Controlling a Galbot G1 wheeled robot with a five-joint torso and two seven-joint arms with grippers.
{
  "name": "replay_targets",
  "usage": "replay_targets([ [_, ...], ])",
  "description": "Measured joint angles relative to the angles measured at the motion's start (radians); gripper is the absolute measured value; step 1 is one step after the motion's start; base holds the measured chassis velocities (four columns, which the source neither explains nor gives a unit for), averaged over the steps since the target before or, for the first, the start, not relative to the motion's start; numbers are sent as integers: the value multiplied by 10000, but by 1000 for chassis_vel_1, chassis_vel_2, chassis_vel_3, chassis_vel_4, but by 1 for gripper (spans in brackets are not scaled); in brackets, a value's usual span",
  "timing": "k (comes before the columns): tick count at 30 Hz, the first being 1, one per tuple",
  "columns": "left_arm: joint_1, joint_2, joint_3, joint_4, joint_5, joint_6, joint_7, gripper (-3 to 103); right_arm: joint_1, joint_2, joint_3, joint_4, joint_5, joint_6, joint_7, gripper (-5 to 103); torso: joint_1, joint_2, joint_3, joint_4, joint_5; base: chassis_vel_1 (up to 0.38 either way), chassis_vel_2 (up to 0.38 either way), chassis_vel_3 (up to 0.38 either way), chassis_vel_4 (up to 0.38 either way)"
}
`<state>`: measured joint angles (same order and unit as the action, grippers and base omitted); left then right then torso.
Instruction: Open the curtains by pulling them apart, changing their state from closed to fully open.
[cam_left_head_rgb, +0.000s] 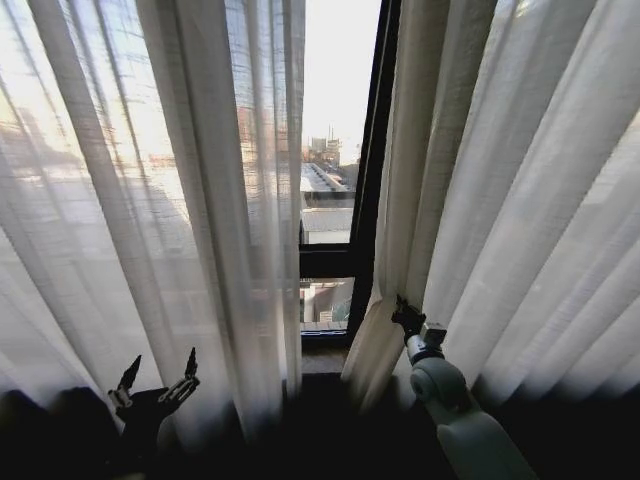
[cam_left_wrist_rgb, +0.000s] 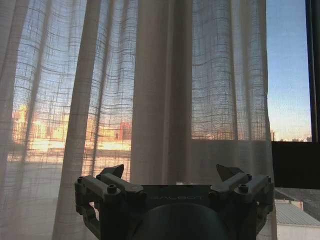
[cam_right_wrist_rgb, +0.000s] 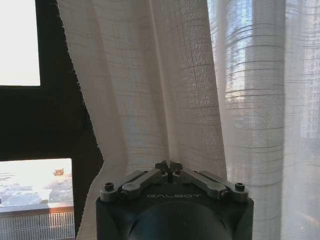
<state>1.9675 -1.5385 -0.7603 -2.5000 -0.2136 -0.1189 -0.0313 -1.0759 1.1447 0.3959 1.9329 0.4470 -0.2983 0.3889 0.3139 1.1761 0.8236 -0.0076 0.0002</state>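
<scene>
Now I see my right gripper (cam_left_head_rgb: 405, 316) pinched shut on the right curtain (cam_left_head_rgb: 520, 200) edge. Left gripper (cam_left_head_rgb: 158, 383) hangs spread wide before the left curtain (cam_left_head_rgb: 150, 200). Gap shows the window frame (cam_left_head_rgb: 372, 170).

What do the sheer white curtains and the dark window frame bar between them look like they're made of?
The sheer white curtains look like thin, loosely woven matte fabric, perhaps linen or voile: the weave grid shows and buildings glow through. The dark window frame bar seems rigid, straight-edged and smooth, possibly painted metal, but it is backlit, so uncertain.
</scene>
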Motion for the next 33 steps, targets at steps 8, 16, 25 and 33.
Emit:
replay_targets([
  [8,37,-47,6,0,65,-88,9,100,-95,5,77,70,-4,0,3,0,0,0,0,-1,3,-350,-364,354,372],
  [16,75,-106,75,0,166,-131,22,100,-157,-23,153,110,-4,6,11,0,0,0,-1,-1,3,-361,-361,366,346],
  [25,83,-102,55,0,169,-153,26,100,-164,-26,158,126,-1,9,53,0,-1,1,-1,0,-1,-348,-353,338,357],
  [33,85,-80,51,0,136,-157,29,100,-215,-11,188,134,-8,18,106,0,1,0,0,0,0,-352,-348,349,351],
])
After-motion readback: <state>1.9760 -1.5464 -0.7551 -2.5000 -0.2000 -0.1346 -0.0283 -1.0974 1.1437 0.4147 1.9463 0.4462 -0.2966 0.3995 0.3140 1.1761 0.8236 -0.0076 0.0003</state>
